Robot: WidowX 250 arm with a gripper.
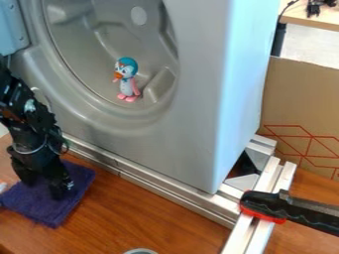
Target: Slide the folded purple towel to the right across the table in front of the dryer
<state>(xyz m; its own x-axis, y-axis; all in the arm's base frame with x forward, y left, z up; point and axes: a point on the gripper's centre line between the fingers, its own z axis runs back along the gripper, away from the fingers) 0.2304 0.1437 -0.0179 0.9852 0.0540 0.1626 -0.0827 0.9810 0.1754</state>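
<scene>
The black gripper (46, 183) hangs at the left, low over a folded purple cloth (61, 211) on the wooden table. Part of the cloth is hidden beneath it. Whether it touches the cloth I cannot tell. Up and to the right of the gripper, a toy penguin (128, 82) with a blue head, orange beak and pink feet stands upright inside the round recess of a grey appliance (198, 124).
Metal rails (159, 186) run along the appliance's base. A black and red clamp (268, 206) grips the rails at the lower right. Behind it stands a cardboard panel (301, 94). A round rim (140, 251) shows at the bottom edge.
</scene>
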